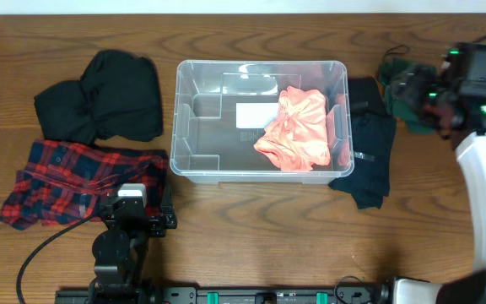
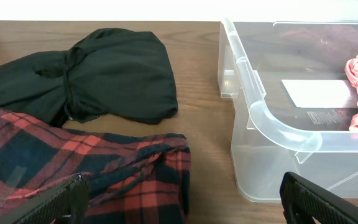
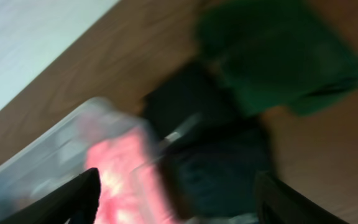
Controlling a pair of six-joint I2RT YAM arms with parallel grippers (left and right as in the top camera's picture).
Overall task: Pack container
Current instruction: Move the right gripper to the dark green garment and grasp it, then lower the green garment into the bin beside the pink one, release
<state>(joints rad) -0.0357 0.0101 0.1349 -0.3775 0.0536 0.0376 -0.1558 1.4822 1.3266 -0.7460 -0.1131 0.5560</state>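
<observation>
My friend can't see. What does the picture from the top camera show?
A clear plastic container sits mid-table with a crumpled pink cloth inside, at its right end. To its left lie a black garment and a red plaid shirt; to its right, a dark garment and a green cloth.

Soft, even light from above leaves faint shadows on the tabletop [image 1: 251, 219] beside the container [image 1: 209, 127], with small glints on its clear rim. Overhead and left wrist views are sharp; the right wrist view is smeared with blur, its green cloth [image 3: 278, 56] a soft patch.
</observation>
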